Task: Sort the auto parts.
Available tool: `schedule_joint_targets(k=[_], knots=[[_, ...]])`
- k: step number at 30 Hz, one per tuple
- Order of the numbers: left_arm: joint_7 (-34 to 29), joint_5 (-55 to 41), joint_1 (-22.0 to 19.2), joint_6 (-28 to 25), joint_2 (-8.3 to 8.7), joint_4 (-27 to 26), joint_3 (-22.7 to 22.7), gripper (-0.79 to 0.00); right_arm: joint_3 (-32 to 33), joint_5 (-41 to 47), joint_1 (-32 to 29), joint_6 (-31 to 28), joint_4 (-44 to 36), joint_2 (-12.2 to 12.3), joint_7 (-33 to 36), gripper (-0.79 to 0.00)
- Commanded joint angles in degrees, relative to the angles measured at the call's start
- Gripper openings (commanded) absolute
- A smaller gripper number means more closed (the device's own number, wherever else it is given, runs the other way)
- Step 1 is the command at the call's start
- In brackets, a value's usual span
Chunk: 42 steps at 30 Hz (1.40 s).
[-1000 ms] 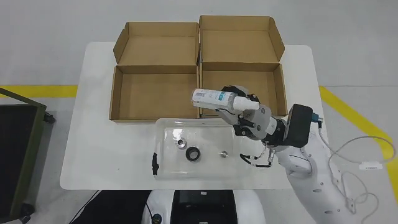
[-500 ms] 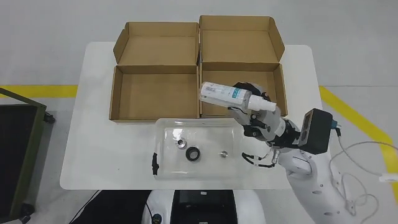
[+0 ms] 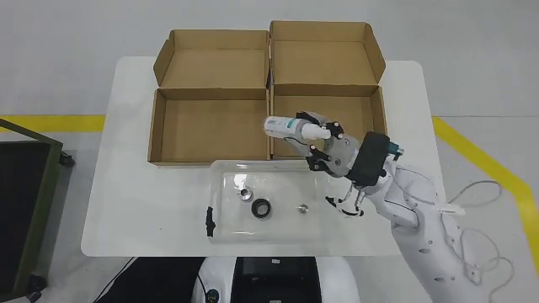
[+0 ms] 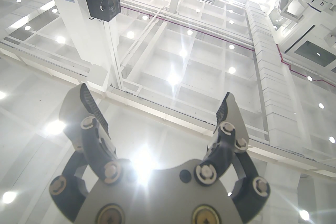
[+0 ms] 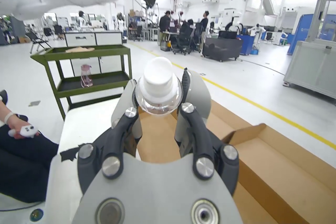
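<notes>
Green cart (image 3: pixel 24 206) at my nine o'clock; yellow floor line (image 3: pixel 472 149) at my three; white table (image 3: pixel 126 202) dead centre

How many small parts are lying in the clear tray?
3: a small silver part, a black ring beside it, a small metal part nearer the right pincer, which may hide more.

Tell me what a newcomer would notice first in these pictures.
The right tool grips a clear plastic bottle with a white cap, held sideways and seen from the top over the right-hand open brown cardboard box. Nearer the robot, a clear plastic tray on the white table holds a black ring and two small metal parts. The left tool is open, aimed at the ceiling.
</notes>
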Motion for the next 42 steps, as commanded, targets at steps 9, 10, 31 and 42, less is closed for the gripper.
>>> schedule_joint_targets(k=[9,10,31,42], knots=[[0.0,0.0,0.0,0.0,0.00,0.0,0.0,0.000,-3.2,-2.6,5.3,4.0,5.2,-0.3,15.2,-0.785],[0.0,0.0,0.0,0.0,0.00,0.0,0.0,0.000,-3.8,-2.4,6.1,4.3,6.4,-0.4,16.7,-0.785],[0.0,0.0,0.0,0.0,0.00,0.0,0.0,0.000,-12.0,-4.0,17.4,10.0,21.5,-2.6,29.1,-0.785],[0.0,0.0,0.0,0.0,0.00,0.0,0.0,0.000,-13.7,-3.0,19.8,9.6,25.5,-3.3,31.4,-0.443]])
